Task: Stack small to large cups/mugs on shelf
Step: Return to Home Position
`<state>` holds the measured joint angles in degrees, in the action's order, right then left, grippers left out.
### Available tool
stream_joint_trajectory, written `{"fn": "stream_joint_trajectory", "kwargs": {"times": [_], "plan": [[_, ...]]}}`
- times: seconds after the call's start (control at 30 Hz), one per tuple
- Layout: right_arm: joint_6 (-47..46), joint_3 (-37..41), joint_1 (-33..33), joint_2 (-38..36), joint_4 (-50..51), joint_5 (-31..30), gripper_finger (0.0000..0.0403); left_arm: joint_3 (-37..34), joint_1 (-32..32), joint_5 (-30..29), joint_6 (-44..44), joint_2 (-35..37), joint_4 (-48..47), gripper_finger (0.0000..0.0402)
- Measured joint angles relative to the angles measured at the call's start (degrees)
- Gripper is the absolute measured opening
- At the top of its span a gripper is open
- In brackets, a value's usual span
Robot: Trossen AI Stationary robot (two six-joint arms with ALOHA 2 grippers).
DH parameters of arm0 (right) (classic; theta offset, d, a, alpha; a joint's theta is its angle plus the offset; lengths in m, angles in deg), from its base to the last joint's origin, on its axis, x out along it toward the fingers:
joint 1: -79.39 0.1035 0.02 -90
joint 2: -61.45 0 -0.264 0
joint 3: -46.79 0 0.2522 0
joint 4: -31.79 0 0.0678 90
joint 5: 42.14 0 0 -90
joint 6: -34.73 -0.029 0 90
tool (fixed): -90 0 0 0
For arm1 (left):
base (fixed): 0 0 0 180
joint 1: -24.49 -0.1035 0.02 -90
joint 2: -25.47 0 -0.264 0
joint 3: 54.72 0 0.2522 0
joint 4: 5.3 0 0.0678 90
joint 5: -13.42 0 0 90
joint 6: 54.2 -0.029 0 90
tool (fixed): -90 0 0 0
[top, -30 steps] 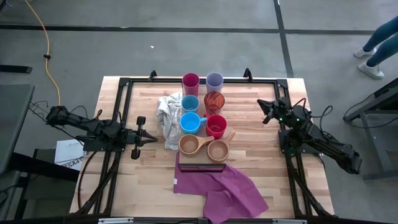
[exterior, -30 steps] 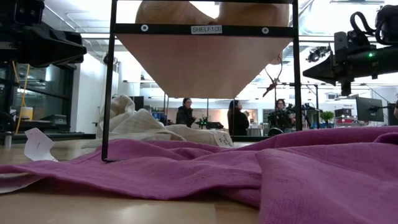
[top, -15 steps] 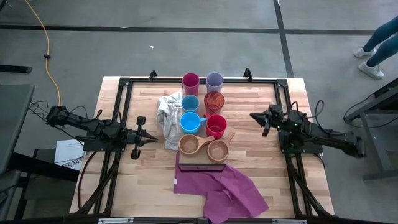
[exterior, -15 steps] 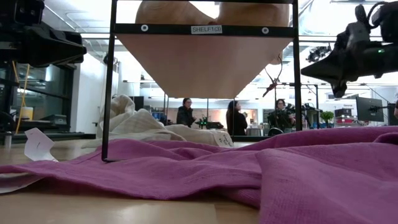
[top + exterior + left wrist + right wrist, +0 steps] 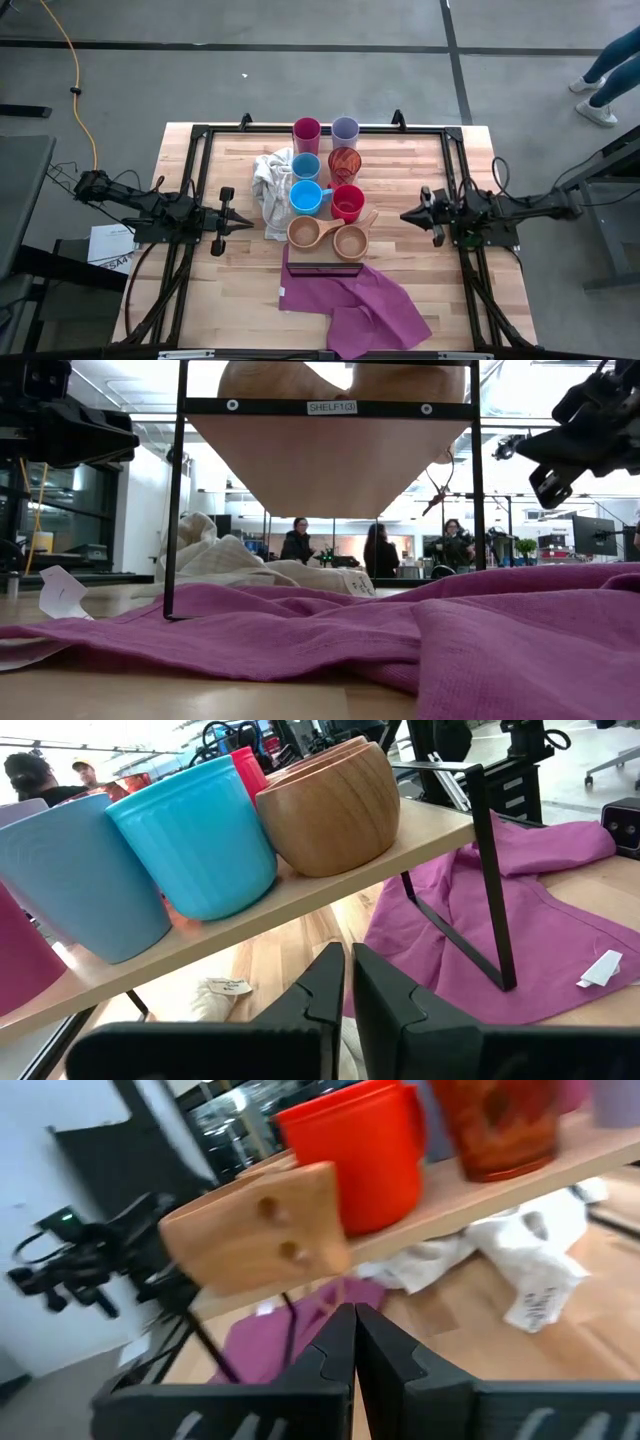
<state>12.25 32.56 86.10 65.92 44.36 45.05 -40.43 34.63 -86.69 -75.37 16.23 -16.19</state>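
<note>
Wood table [image 5: 400,262]: you have bare board either side of the shelf [image 5: 330,885]. Your right gripper [image 5: 408,214], fingers pressed together, has swung nearer since a second ago and sits well clear of the red mug [image 5: 348,203]. Your left gripper [image 5: 243,222], also closed, is parked opposite. Eight cups [image 5: 305,196] stand on the shelf in two rows of four.

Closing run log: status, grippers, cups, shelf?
Left gripper, right gripper shut, empty, flanking light-wood plank shelf. Eight mixed-colour cups on it. Magenta cloth, white rag partly underneath.

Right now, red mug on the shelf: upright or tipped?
Upright. The red handled mug shows its open mouth from above and stands flat on the light-wood shelf.
</note>
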Motion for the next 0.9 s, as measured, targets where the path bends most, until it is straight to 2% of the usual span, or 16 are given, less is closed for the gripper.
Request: {"fn": "stream_joint_trajectory", "kwargs": {"times": [0.9], "plan": [[0.0,0.0,1.19,0.02,0.0,0.02,0.0,0.0,0.0,0.0,0.0,0.0,0.0,0.0014]]}}
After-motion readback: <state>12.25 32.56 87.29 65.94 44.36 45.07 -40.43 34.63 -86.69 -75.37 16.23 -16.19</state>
